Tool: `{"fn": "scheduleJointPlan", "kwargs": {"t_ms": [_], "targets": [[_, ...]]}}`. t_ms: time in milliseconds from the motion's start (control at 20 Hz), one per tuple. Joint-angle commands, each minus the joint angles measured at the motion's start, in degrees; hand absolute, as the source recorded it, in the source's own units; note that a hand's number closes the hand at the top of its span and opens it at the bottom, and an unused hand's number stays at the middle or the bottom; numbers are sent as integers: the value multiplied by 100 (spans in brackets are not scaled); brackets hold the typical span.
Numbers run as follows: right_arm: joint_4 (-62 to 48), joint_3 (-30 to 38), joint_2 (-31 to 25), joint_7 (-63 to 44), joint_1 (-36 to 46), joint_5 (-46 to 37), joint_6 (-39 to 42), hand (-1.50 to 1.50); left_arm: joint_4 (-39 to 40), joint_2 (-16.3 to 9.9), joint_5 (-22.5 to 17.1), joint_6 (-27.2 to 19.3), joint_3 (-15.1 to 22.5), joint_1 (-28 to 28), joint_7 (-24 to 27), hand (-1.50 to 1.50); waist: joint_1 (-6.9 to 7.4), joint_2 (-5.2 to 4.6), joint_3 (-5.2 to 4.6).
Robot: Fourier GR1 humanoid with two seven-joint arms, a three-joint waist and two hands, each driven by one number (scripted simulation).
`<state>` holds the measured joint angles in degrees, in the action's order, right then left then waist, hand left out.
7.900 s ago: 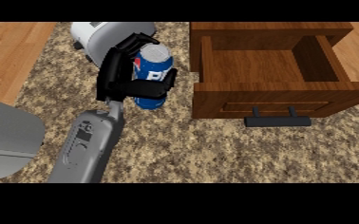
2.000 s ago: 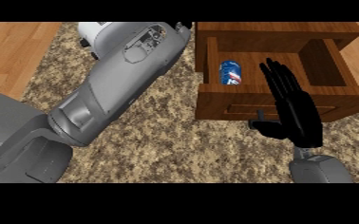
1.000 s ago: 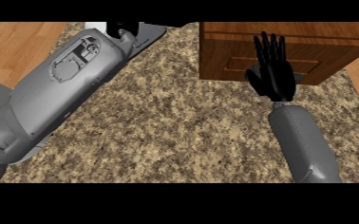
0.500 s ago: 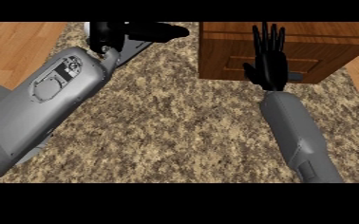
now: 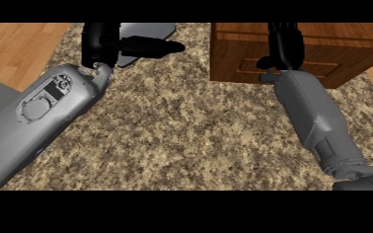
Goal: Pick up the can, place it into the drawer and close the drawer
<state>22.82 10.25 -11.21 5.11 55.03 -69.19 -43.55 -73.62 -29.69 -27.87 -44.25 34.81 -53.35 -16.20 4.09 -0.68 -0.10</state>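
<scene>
- Where the head view looks steeply down, shows a speckled brown counter (image 5: 189, 128) running from edge to edge, with a strip of light wood (image 5: 29, 44) past its far left corner.
- At the counter's far right corner, finds the wooden cabinet (image 5: 241, 54), with the drawer (image 5: 328, 47) pushed in flush with the cabinet face.
- Shows no can anywhere on the counter (cannot tell from this view whether it lies inside the shut drawer).
- Rising from the near right corner, follows the right forearm (image 5: 320, 123), grey and slanting up to the drawer's front.
- Ends in the right hand (image 5: 285, 44), black, laid flat against the drawer front, fingers straight, close together and pointing to the far edge, tips cut off by the view's top; grasps nothing.
- Coming in from the near left corner, takes up much of that side with the left forearm (image 5: 51, 103), broad and grey, angled toward the far edge.
- Ends in the left hand (image 5: 102, 42), near the far left of the counter, relaxed, thumb stuck out to the right, fingers running up out of view; holds nothing.
- Just behind that thumb, shows a pale grey rounded object (image 5: 149, 30), partly hidden by the hand; cannot tell what it is.
</scene>
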Motion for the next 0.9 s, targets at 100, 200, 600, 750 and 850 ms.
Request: {"fn": "scheduleJointPlan", "kwargs": {"t_ms": [100,200,600,750,850], "targets": [[-672,223,-110,36,739,94,99,-150,-224,-75,11,209,-190,465,318,-150,102,-116,19],[-745,295,-132,-12,875,143,176,-150,-465,-7,129,75,19,746,345,-150,195,-112,20],[-737,789,82,712,1151,766,375,-150,-662,-241,201,158,-125,762,153,-150,139,-72,31],[-637,1172,219,1104,1195,1233,458,-150,-616,-115,233,110,-140,796,263,-150,147,-107,38],[-577,1406,322,1412,1133,1524,507,-150,-721,-180,258,105,-142,943,315,-150,155,-87,39]]}}
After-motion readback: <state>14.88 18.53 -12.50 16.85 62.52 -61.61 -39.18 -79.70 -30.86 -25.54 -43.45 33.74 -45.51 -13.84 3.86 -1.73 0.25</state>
